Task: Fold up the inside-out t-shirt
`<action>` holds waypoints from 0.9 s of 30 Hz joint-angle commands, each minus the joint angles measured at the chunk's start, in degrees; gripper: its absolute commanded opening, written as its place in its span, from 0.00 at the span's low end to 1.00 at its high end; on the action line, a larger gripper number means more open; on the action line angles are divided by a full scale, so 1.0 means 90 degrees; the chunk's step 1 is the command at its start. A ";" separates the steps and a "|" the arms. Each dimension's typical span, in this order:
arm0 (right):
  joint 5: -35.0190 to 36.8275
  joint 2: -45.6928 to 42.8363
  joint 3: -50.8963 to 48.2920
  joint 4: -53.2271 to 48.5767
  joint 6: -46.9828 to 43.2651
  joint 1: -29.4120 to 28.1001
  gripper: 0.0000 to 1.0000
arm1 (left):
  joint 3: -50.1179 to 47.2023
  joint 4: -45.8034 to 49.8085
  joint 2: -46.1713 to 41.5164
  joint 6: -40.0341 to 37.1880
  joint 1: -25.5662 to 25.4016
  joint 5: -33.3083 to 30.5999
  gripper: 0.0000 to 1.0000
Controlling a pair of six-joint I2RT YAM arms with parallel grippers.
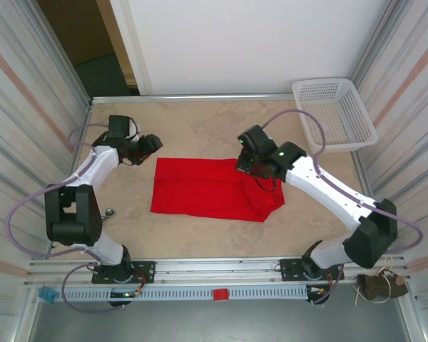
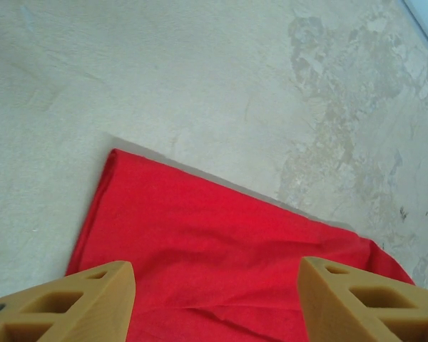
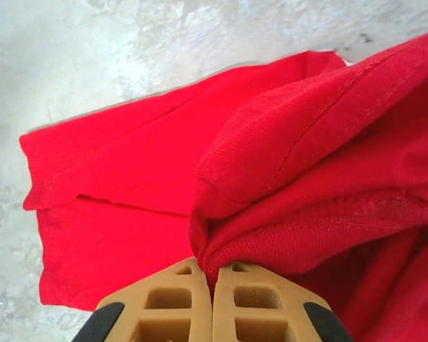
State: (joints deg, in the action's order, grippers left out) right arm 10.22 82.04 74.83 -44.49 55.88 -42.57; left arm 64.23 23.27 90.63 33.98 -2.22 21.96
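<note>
**Cloth pinched by right gripper, left gripper open beside it**

Between the two grippers, a bright red soft cloth short-sleeved t-shirt (image 1: 207,189) lay on the beige mottled stone-look tabletop (image 1: 200,121). Most of it was spread flat as a rough rectangle, plain red on its upper face, with a straight fold line running along its length and a few shallow creases.

The right gripper (image 1: 246,165) was clamped on the shirt's right end. In its wrist view the tan fingers (image 3: 235,306) met with a bunched fold of red cloth (image 3: 128,178) nipped between them at the tips (image 3: 212,267). Stitched seams showed on the raised fold, and the flat part stretched away ahead and to the left of the tips.

The left gripper (image 1: 151,144) stood with its jaws apart, holding nothing, just off the shirt's far left corner. From its wrist camera that corner (image 2: 221,242) lay below, ahead of the left tan finger's tip.

A white plastic mesh basket (image 1: 335,110) sat beyond the right gripper, well apart from the shirt.
</note>
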 commanded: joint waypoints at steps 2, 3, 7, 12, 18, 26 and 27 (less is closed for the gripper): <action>0.0803 0.0522 0.0802 0.0093 0.0695 -0.0515 0.00 | 0.0309 0.0254 0.0219 -0.0264 0.0277 0.0400 0.62; 0.0924 0.0669 0.0998 0.0081 0.0763 -0.0643 0.00 | 0.0351 0.0261 0.0264 -0.0292 0.0344 0.0426 0.62; 0.1273 0.1274 0.1693 -0.0012 0.1000 -0.1111 0.00 | 0.0523 0.0269 0.0487 -0.0373 0.0588 0.0585 0.62; 0.1491 0.2144 0.2697 -0.0093 0.1147 -0.1554 0.00 | 0.0732 0.0276 0.0831 -0.0407 0.0864 0.0859 0.62; 0.1270 0.3091 0.3852 -0.0172 0.1160 -0.1772 0.00 | 0.0839 0.0268 0.1116 -0.0492 0.1068 0.1069 0.62; 0.0905 0.4128 0.4773 -0.0351 0.1152 -0.1927 0.00 | 0.0832 0.0239 0.1239 -0.0545 0.1259 0.1184 0.62; 0.0873 0.4226 0.4872 -0.0367 0.1155 -0.1956 0.00 | 0.0823 0.0245 0.1248 -0.0547 0.1280 0.1184 0.62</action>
State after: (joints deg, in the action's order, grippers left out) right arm 18.92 117.97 115.68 -46.15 64.55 -59.05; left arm 70.30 24.67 101.49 30.61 8.56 30.92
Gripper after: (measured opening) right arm 0.043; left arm 0.618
